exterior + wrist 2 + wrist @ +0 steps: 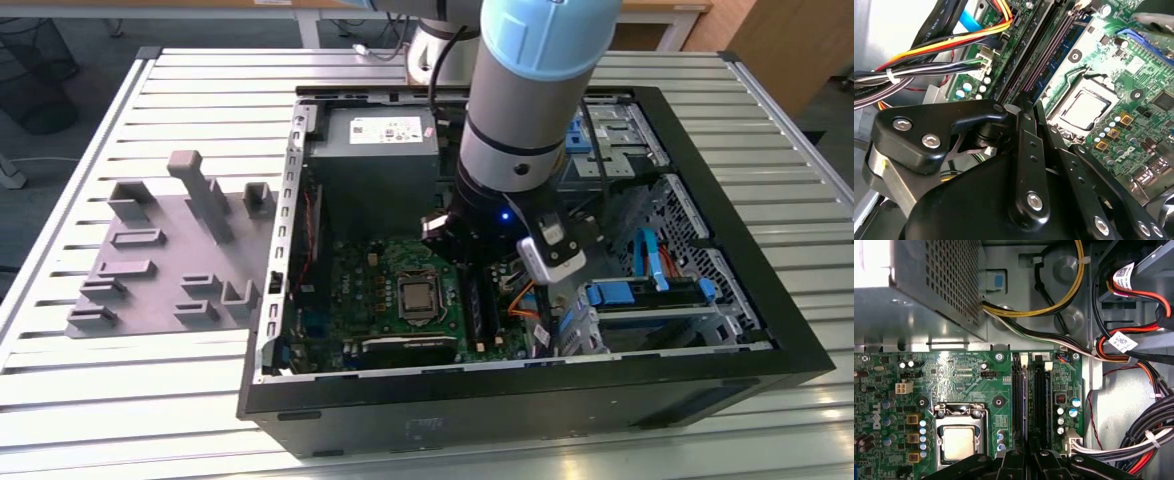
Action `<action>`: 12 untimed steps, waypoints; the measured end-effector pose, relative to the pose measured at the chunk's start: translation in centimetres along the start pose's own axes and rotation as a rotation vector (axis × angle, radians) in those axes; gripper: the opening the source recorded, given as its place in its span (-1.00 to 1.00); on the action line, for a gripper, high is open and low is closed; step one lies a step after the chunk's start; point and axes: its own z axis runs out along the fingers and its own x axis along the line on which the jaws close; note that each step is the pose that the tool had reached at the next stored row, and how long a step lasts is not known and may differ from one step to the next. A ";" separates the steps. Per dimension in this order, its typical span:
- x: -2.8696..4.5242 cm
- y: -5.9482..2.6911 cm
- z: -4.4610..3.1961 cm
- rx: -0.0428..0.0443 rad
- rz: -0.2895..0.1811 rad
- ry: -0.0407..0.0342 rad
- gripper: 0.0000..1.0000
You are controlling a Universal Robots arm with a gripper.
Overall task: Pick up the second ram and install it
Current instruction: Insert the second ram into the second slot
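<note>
Second ram (1041,400) seated in motherboard (969,385) slot; claw (1029,452) directly above, grip state unclear.

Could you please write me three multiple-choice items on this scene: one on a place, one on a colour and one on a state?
1. Where does the grey plastic holder tray lie?
A. On the slatted metal table, at the exterior view's left of the black computer case
B. Inside the case
C. On the power supply

2. What colour is the motherboard's circuit board?
A. Red
B. White
C. Green

3. In what state is the case?
A. Shut by a side panel
B. Open, with its inside exposed
C. Standing upright on its feet

Answers:
1. A: the grey plastic holder tray rests on the slatted metal table, outside the black computer case.
2. C: the motherboard is green in both wrist views.
3. B: the case lies flat, with no panel over the board and cables.
</note>
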 end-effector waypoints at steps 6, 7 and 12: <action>-0.01 -0.10 0.02 0.0000 0.001 0.0000 -0.72; -0.01 -0.11 0.03 0.0000 0.002 0.0000 -0.72; -0.01 -0.11 0.18 0.0001 0.004 0.0000 -0.72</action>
